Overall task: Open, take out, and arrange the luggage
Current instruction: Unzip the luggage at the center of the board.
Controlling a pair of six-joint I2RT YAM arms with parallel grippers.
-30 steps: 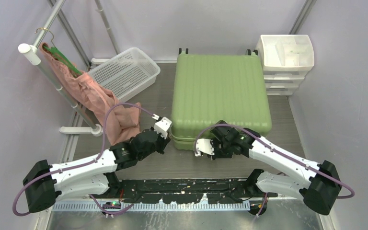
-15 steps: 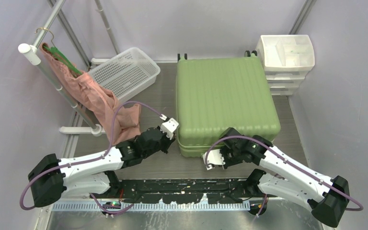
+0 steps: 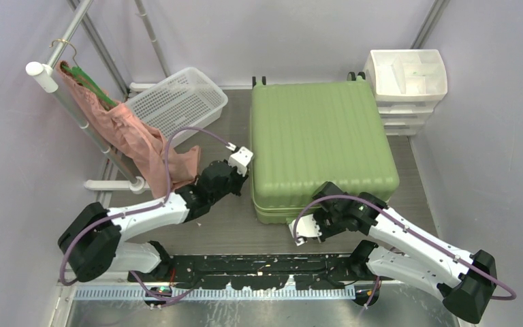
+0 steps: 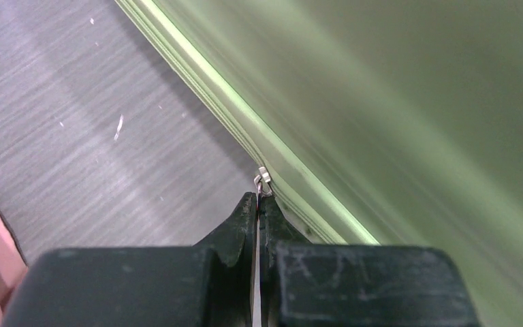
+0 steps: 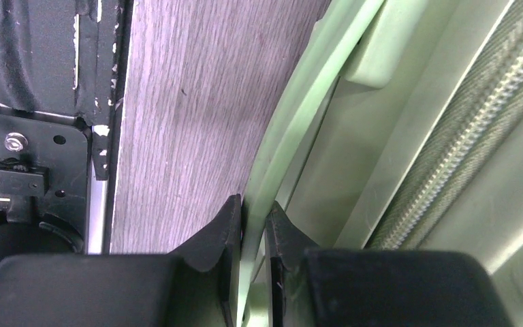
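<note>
Flat on the grey table point(image 3: 225, 228), a bit right of the middle: the big light-green luggage point(image 3: 320, 136). Closed, ribbed side up, small black wheels point(image 3: 259, 80) at the far edge. One gripper on its left side, one on its near side.

At the left side of the luggage, not far from the near-left corner: the left gripper point(image 4: 258, 199). Black fingers pressed tight together, no gap. Right at the tips, touching them: a tiny silver zip pull point(image 4: 263, 178) on the green seam. Cannot tell if any part of the pull is caught between the tips. Left arm stretched low over the table from the near left, reaching far and to the right, wrist turned toward the luggage.

At the near side of the luggage, toward its left part: the right gripper point(image 5: 255, 208). Fingers almost together, pinching the pale-green carry handle of the luggage between them. To the right of that handle in the right wrist view: a row of grey zip teeth point(image 5: 473, 126). Right arm coming from the near right, bent like an elbow, folding back to the left, gripper low by the table.

Left of the luggage: a white mesh basket point(image 3: 177, 102) and a pink cloth point(image 3: 136, 139) hanging from a rail. Just beside the far-right corner: a white drawer unit point(image 3: 408, 82).
</note>
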